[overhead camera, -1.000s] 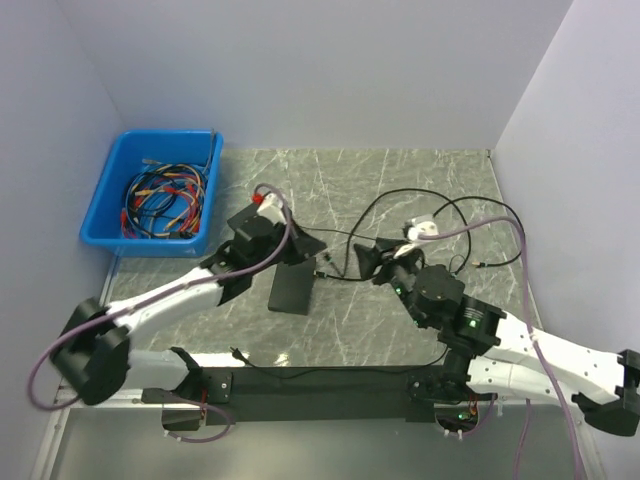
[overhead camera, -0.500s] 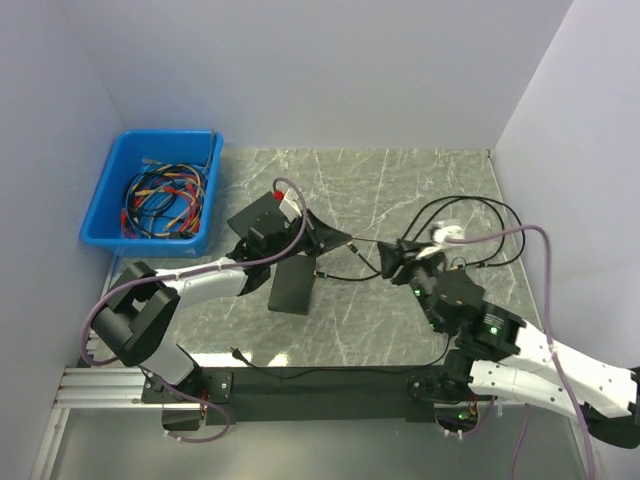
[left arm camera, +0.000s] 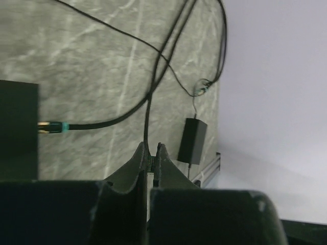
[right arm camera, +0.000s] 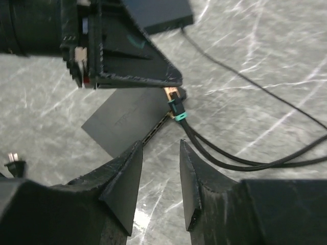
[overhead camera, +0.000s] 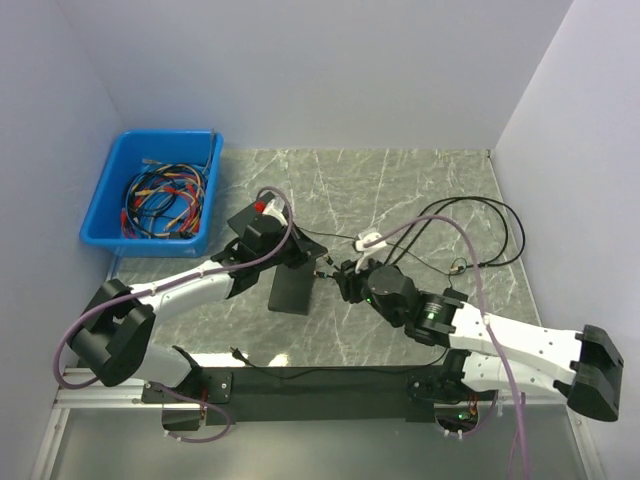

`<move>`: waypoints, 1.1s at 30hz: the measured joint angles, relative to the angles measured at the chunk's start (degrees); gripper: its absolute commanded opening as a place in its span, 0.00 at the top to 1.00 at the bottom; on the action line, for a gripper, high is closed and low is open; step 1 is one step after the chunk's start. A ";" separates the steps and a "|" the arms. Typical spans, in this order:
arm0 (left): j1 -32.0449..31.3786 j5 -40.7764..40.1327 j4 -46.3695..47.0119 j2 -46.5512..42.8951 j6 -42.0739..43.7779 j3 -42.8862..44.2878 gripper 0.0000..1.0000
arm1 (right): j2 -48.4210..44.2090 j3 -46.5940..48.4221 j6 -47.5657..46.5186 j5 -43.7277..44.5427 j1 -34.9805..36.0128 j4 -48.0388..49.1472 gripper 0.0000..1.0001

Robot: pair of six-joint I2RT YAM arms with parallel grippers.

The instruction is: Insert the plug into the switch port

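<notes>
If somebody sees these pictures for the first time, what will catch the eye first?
Probably the bright blue bin of coloured wires at the table's far left corner. Then the two grippers close together at the centre: the left gripper pinches a black cable, and the open right gripper faces the teal-collared plug at the black switch's edge.

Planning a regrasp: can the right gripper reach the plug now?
Probably yes: right gripper is open, plug straight ahead, nothing between; left gripper, shut on the cable, crowds its far side.
</notes>
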 measured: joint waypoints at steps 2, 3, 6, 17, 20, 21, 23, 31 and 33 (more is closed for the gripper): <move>0.70 -0.37 -1.31 0.00 0.15 -0.31 0.99 | 2.54 0.37 -0.44 -1.53 0.00 0.76 0.59; 1.27 -0.37 -1.53 0.00 0.24 -0.85 0.99 | 3.41 0.44 -0.66 -2.14 -0.02 1.20 0.59; 3.19 0.31 -1.33 -0.22 0.48 -3.54 0.99 | 6.12 0.81 -1.11 -4.26 -0.55 2.69 0.60; 6.40 3.98 -1.49 -2.58 2.32 -6.64 0.99 | 12.70 4.22 -2.05 -18.05 -8.55 7.45 0.57; 6.91 4.74 -1.49 -3.23 2.78 -6.75 0.99 | 15.12 5.70 -2.29 -22.27 -9.73 8.24 0.56; 7.06 4.98 -1.46 -3.39 2.80 -6.78 0.99 | 15.93 6.21 -2.32 -23.43 -9.97 8.44 0.56; 7.34 5.49 -1.22 -3.74 2.84 -7.02 0.99 | 17.38 6.86 -2.32 -25.49 -10.38 9.09 0.56; 7.74 6.43 -1.20 -4.98 2.95 -7.63 0.99 | 21.11 7.17 -2.23 -29.99 -12.31 9.94 0.55; 7.76 6.62 -1.14 -5.38 2.95 -7.63 0.99 | 21.77 7.17 -2.19 -30.95 -12.94 10.21 0.54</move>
